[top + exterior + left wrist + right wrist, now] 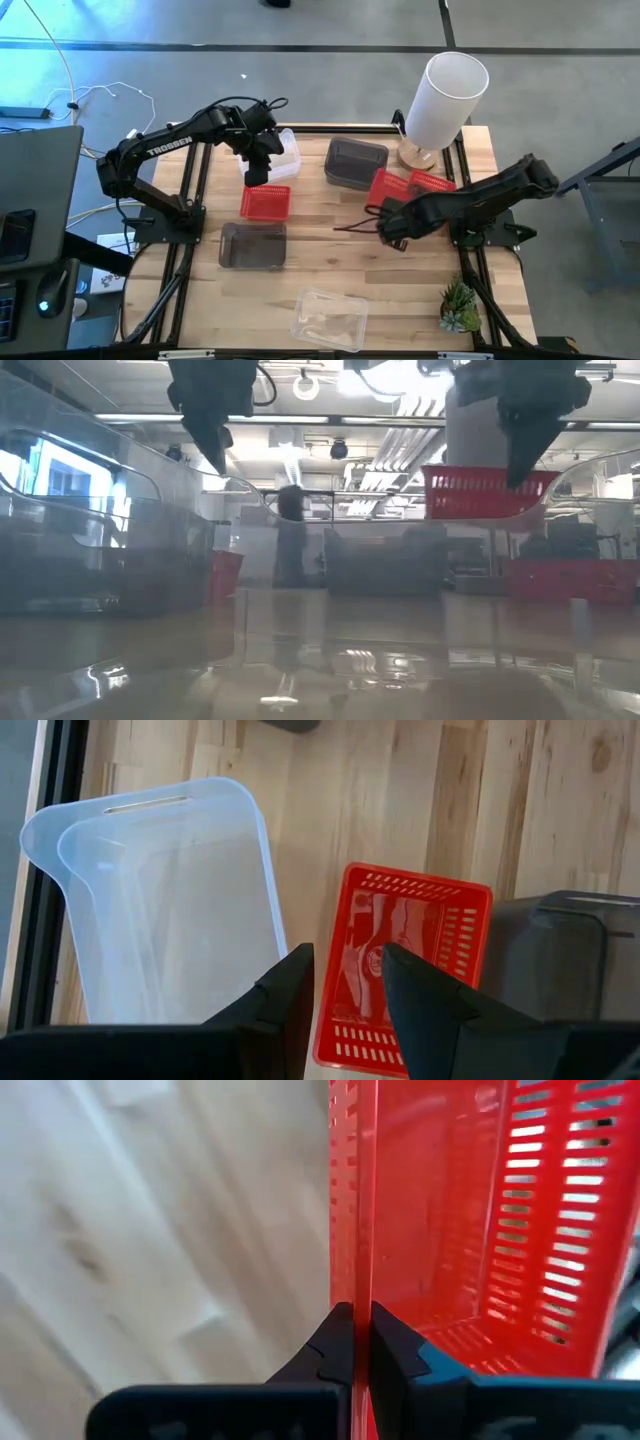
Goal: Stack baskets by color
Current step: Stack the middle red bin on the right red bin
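Toward the right edge of the table (330,270), the right gripper (385,218) is pinching the thin wall of a red mesh basket (392,188), its two dark fingers (335,1348) pressed together on the rim as the right wrist view shows. In the low view that basket is hanging clear of the tabletop, tilted slightly. A second red basket (432,181) is lying just beside it, close to the wooden foot of the tall white cylinder (444,95) at the far right corner.

Near the far left corner, the left gripper (256,172) is hovering with its fingers (288,992) spread and holding nothing, above the gap between a third red basket (265,202) and a pair of nested clear baskets (284,150) lying against the far edge. The left wrist view is showing that red basket (405,970) upright on the wood, with the clear pair (165,895) on one side and a smoky grey basket (565,955) on the other.

That grey basket (252,245) is sitting toward the left edge, just nearer than the red one. Another grey basket (355,162) is resting near the middle of the far edge, and I cannot tell whether more are nested inside it. One more clear basket (329,320) is lying tilted at the near edge, with a small green plant (459,305) by the near right corner.
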